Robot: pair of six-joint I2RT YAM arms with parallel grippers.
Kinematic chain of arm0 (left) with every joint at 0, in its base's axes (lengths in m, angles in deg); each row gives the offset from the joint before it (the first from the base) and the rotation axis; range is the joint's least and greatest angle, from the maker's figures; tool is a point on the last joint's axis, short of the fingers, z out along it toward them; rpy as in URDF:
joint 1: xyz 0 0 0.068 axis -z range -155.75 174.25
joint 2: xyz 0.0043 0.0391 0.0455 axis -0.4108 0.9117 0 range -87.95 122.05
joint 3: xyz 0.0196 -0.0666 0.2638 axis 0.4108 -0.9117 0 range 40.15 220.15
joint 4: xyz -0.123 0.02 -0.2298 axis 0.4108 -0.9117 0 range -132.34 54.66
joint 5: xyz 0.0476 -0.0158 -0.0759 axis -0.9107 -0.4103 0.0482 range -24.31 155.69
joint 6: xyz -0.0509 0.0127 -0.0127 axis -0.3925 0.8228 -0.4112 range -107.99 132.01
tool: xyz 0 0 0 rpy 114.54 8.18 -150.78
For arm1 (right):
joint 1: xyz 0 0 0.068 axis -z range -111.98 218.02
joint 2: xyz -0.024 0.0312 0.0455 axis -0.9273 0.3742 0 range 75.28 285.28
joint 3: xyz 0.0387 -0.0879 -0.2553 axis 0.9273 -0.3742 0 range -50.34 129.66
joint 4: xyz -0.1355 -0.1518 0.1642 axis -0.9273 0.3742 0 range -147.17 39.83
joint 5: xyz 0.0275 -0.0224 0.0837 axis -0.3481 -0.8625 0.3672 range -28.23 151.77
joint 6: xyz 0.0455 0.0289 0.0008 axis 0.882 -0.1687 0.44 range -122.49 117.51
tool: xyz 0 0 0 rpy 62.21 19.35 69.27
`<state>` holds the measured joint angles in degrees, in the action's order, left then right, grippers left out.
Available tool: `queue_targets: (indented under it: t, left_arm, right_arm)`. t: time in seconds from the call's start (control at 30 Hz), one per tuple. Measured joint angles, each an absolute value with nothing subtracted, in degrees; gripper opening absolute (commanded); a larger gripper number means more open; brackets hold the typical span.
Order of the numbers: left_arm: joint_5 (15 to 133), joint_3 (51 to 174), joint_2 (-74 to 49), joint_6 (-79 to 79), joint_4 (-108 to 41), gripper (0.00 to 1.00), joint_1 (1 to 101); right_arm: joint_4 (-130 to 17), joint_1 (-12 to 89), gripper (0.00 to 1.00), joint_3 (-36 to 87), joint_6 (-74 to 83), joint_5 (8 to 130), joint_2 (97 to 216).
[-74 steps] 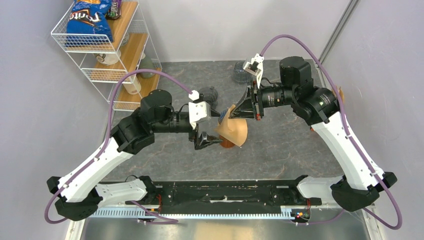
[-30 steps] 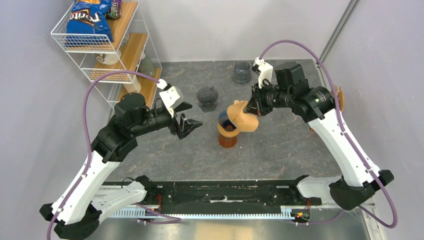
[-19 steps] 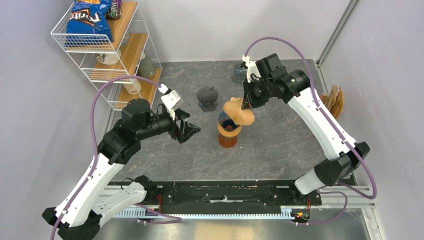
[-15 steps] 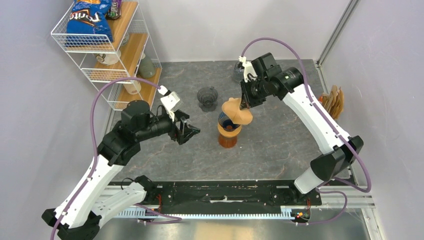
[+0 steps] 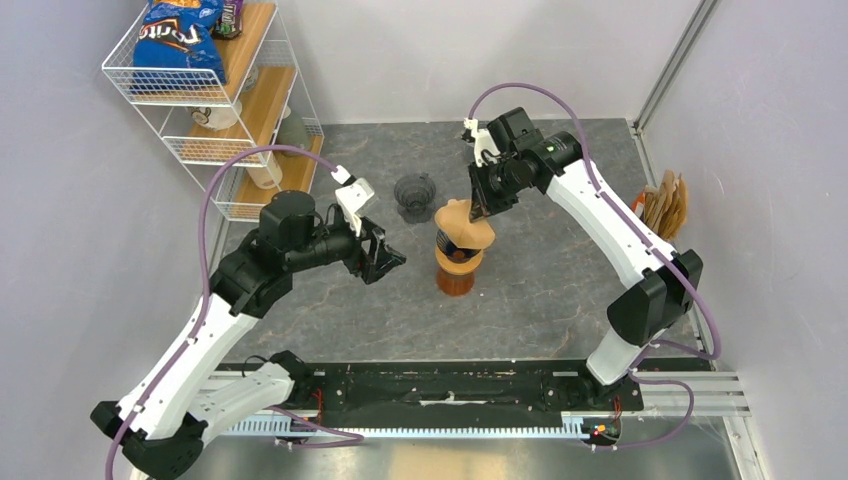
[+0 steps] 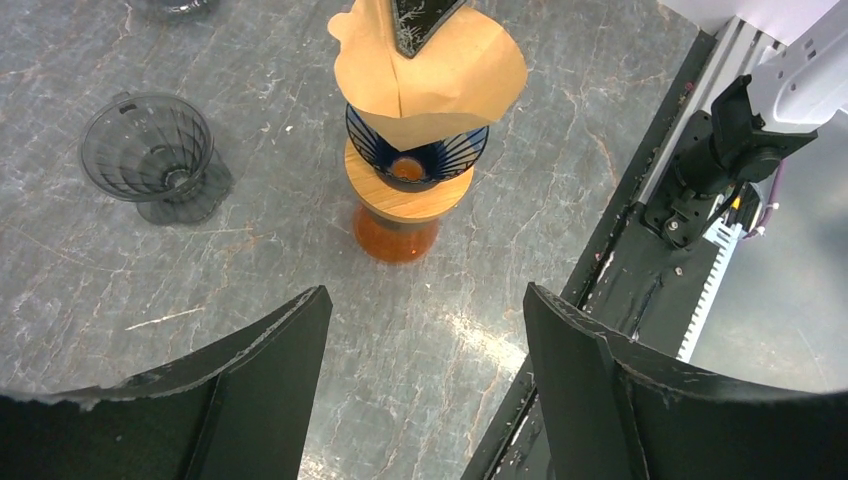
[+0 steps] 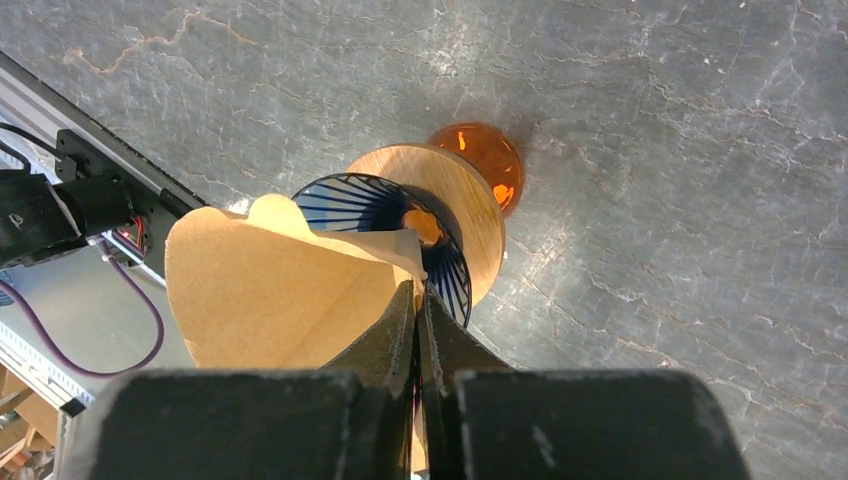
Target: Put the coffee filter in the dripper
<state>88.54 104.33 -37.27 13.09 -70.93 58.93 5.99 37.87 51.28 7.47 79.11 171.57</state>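
Observation:
The brown paper coffee filter [image 5: 463, 222] hangs spread open right over the dripper [image 5: 452, 247], a blue ribbed cone on a wooden ring and an orange base. My right gripper [image 5: 479, 207] is shut on the filter's far edge from above. In the right wrist view the filter [image 7: 265, 290] fans out left of the pinching fingertips [image 7: 417, 292], and its lower tip is still above the dripper [image 7: 380, 205]. My left gripper [image 5: 386, 256] stands open and empty to the dripper's left. From the left wrist the filter [image 6: 430, 75] covers the top of the blue cone [image 6: 415, 158].
A clear glass dripper [image 5: 415, 194] stands just behind and to the left, and another glass piece [image 5: 483, 143] sits at the back. The wire shelf [image 5: 215, 95] fills the back left corner. Spare filters [image 5: 664, 200] lean at the right wall. The black rail [image 5: 450, 385] runs along the near edge.
My right arm has lowered the filter toward the dripper. The left gripper has moved away from the dripper and stays open.

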Motion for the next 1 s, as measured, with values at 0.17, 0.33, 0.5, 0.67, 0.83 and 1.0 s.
queue_targets:
  t: [0.17,0.33,0.5,0.67,0.83,1.0]
  left_arm:
    - [88.78,104.47,-36.02,13.09,-70.95,0.78,58.93]
    - [89.09,106.08,-33.66,10.99,-70.91,0.76,58.73]
    - [91.89,108.51,-29.36,6.09,-68.55,0.69,58.71]
    - [95.49,112.01,-20.03,-2.19,-67.04,0.62,55.74]
    - [99.43,112.84,-11.94,-8.27,-65.64,0.61,53.31]
    - [100.35,112.84,-9.6,-10.5,-65.42,0.61,53.36]
  right_arm:
    - [5.31,37.87,0.52,51.26,7.47,80.16,172.21]
    - [5.57,37.87,0.63,51.41,6.75,80.43,172.19]
    - [6.18,39.25,0.6,51.13,4.58,82.31,169.91]
    - [6.34,45.02,0.53,48.51,1.78,87.51,164.8]
    - [5.35,46.7,0.48,44.55,0.6,91.77,164.12]
    - [3.38,46.33,0.4,40.55,0.6,93.89,164.17]
